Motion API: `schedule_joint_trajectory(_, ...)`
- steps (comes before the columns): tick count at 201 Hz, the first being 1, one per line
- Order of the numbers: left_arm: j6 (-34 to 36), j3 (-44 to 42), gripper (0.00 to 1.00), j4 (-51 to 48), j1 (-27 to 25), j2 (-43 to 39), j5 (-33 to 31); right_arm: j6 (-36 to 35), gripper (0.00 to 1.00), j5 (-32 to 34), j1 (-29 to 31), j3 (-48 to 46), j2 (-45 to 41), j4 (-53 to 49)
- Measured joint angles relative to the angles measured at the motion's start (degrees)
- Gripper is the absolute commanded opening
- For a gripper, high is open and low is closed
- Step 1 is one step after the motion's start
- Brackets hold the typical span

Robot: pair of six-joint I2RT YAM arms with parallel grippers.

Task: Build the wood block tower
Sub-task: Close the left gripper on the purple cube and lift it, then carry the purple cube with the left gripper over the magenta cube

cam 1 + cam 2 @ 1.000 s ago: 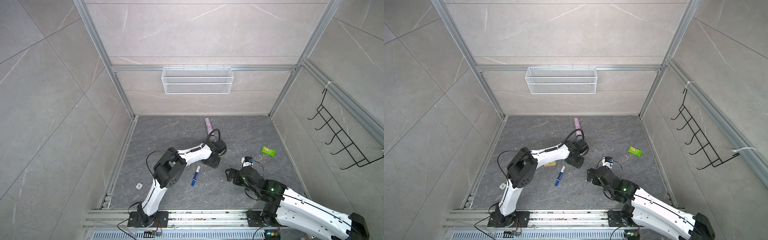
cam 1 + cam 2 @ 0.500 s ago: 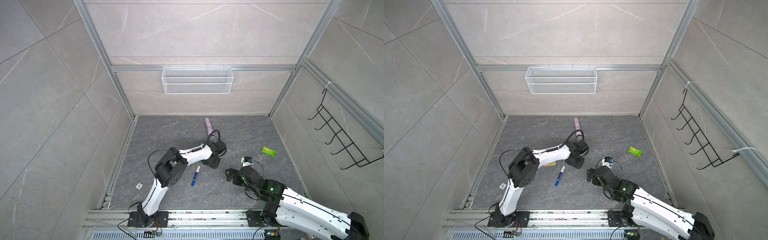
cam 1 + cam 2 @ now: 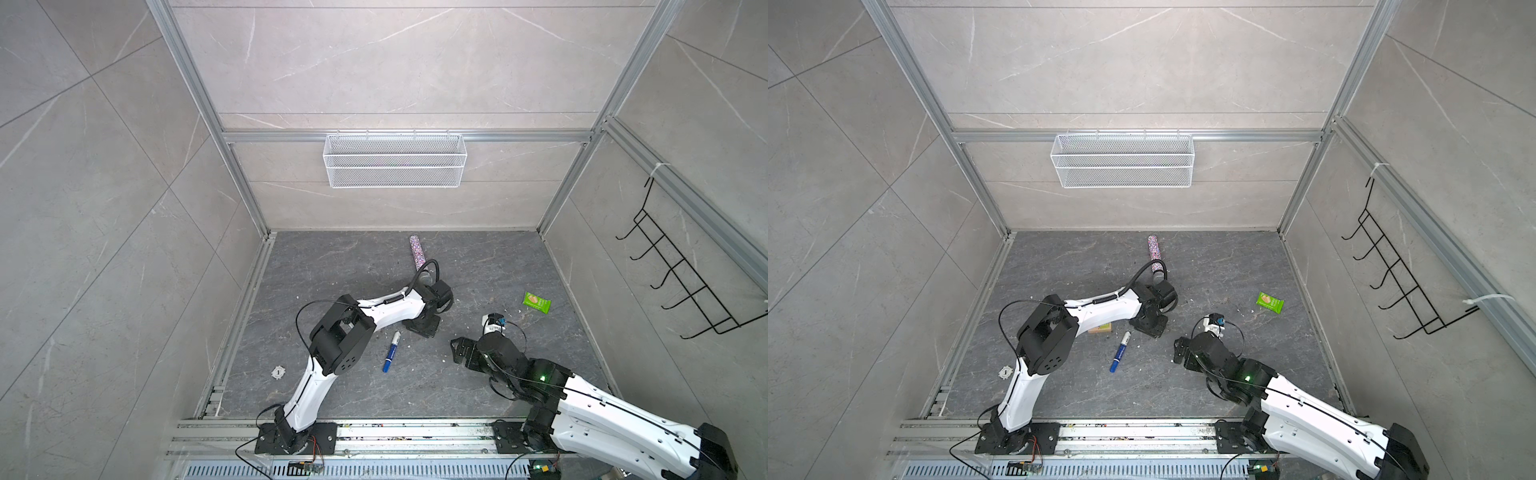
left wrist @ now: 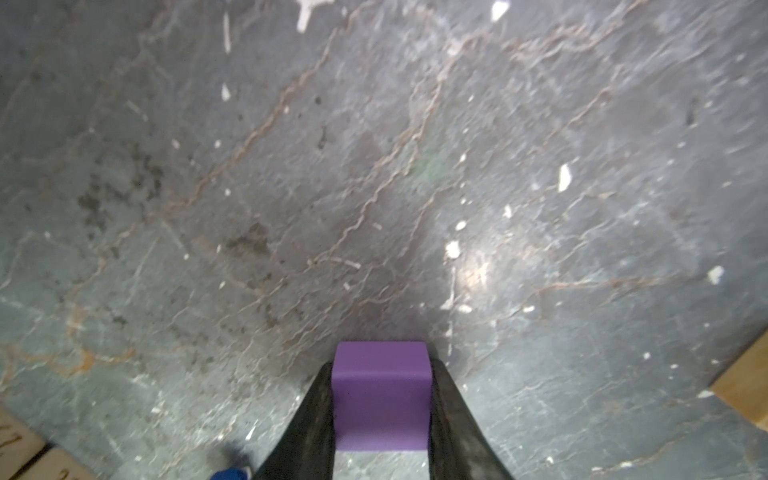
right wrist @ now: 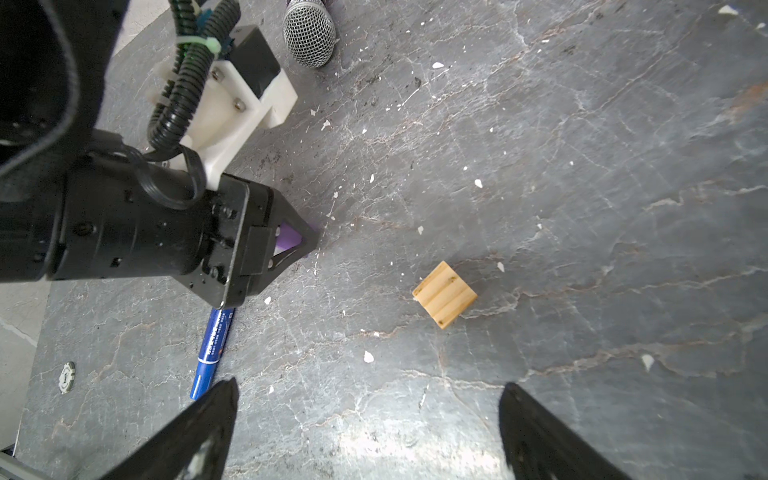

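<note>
A dark grey, veined table [image 3: 332,266] fills the lower half of both top views, walled by pale tiles. The left arm [image 3: 340,345] rises from the bottom rail left of centre and bends rightward to the middle of the table. The right arm [image 3: 602,419] comes in from the lower right corner, pointing up and left. A white wire basket [image 3: 395,160] hangs on the back wall at upper centre, and a black hook rack [image 3: 681,274] on the right wall.

A glittery tube [image 3: 417,250] lies at the centre back of the table, its nearer end by the left arm's wrist. A blue-and-white marker pen [image 3: 390,352] lies just below the left forearm, and a green packet [image 3: 537,302] lies right of centre.

The left tool [image 4: 381,365] points down at the middle of the table, its jaws pressed against both sides of a purple block [image 4: 381,399], gripping it low at the surface. Whether the block touches the table cannot be told. The right tool [image 5: 368,384] has its jaws wide apart and holds nothing. A tan cube [image 5: 444,294] lies on the table ahead of it, apart from both tools. In a top view a tan block [image 3: 1102,328] peeks from under the left forearm, near the pen's tip. A small white token [image 3: 277,372] lies at the table's lower left.
</note>
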Motion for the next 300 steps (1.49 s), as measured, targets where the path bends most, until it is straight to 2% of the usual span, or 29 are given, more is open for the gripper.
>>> schedule_joint_trajectory(58,-3.54,2.99,0.17,-6.29,0.68,-5.42,-2.27,-1.57,0.98,-0.07,0.00,0.15,0.46,0.00)
schedule_joint_trajectory(158,-9.79,4.55,0.19,-15.52,5.84,-15.91,-4.85,-8.92,0.96,-4.70,0.00,4.20,8.50,3.58)
schedule_joint_trajectory(204,-10.71,2.01,0.20,-16.31,9.29,-18.95,-5.25,-9.70,0.96,-6.54,0.13,4.96,10.43,5.38)
schedule_joint_trajectory(300,-11.39,-5.31,0.20,-14.78,15.87,-19.82,-5.01,-9.70,0.95,-7.63,0.39,4.96,11.26,6.51)
